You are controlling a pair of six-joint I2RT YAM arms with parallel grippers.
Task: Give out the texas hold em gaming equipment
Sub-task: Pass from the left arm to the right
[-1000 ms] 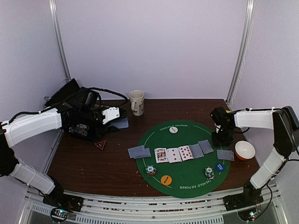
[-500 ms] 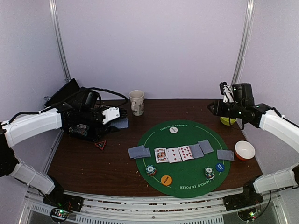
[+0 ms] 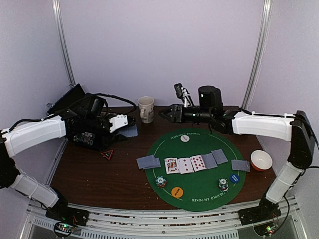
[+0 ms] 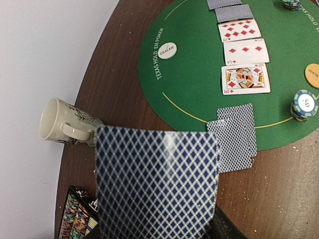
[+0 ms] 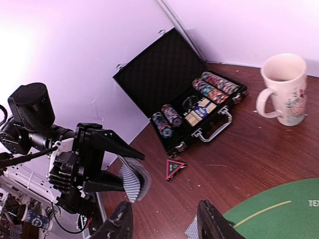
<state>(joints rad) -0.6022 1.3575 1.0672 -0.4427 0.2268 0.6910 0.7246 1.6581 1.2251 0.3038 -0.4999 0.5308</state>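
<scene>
Near the mug (image 3: 145, 109) now, right hand (image 3: 164, 114)

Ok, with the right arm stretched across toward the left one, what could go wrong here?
The open right pincer hangs close to the mug and could knock it. Pulling one card from the card stack clamped in the left pincer could drag out several or spill them.

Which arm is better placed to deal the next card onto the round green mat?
Right, probably: its tool is empty, open and pointed at the blue-diamond-backed playing cards, which the left tool is holding clamped.
</scene>
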